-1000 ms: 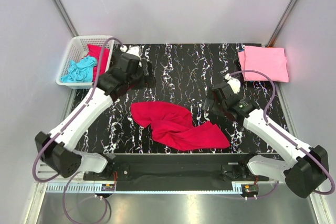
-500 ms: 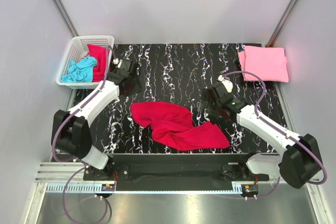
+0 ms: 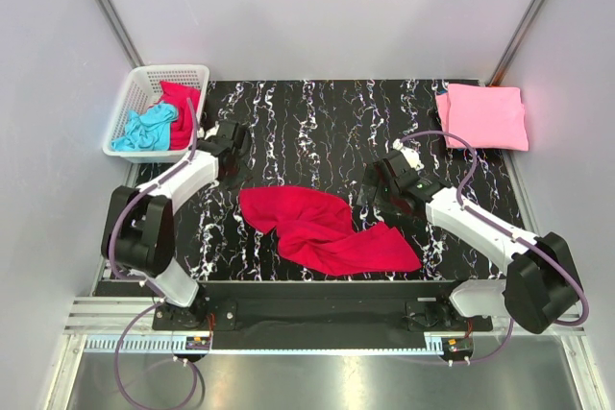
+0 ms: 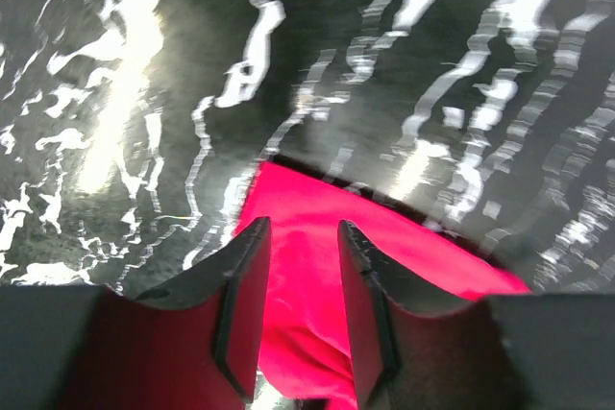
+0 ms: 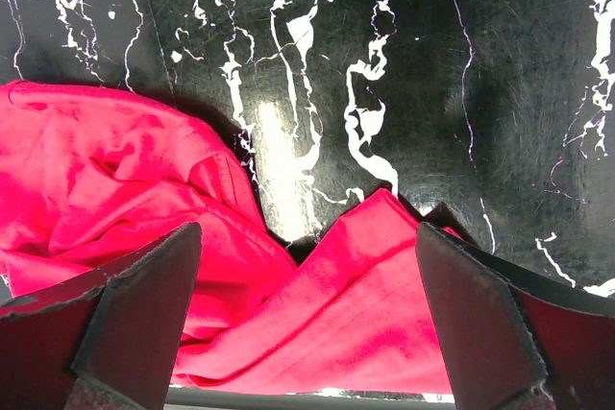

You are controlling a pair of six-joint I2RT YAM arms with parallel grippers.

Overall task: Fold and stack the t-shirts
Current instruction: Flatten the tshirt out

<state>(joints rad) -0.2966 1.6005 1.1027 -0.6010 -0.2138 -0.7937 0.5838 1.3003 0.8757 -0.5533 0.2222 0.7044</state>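
A crimson t-shirt (image 3: 322,228) lies crumpled on the middle of the black marbled table (image 3: 317,122). My left gripper (image 3: 233,153) hovers just behind its left end. In the left wrist view that gripper (image 4: 303,228) has its jaws drawn close but apart, the red cloth (image 4: 307,266) showing through the gap, nothing pinched. My right gripper (image 3: 382,189) hangs over the shirt's right part; its jaws (image 5: 307,266) stand wide open above the fabric (image 5: 365,304). A folded light pink t-shirt (image 3: 482,115) rests at the back right.
A white lattice basket (image 3: 144,77) at the back left corner holds a turquoise shirt (image 3: 144,128) and a red shirt (image 3: 181,106). Grey walls close in the table on three sides. The black rail (image 3: 317,309) with both arm bases runs along the near edge.
My left arm has folded back, bringing its gripper nearer the crimson shirt, and its jaws have narrowed from wide open. The right gripper has edged slightly left. The shirts have not moved.
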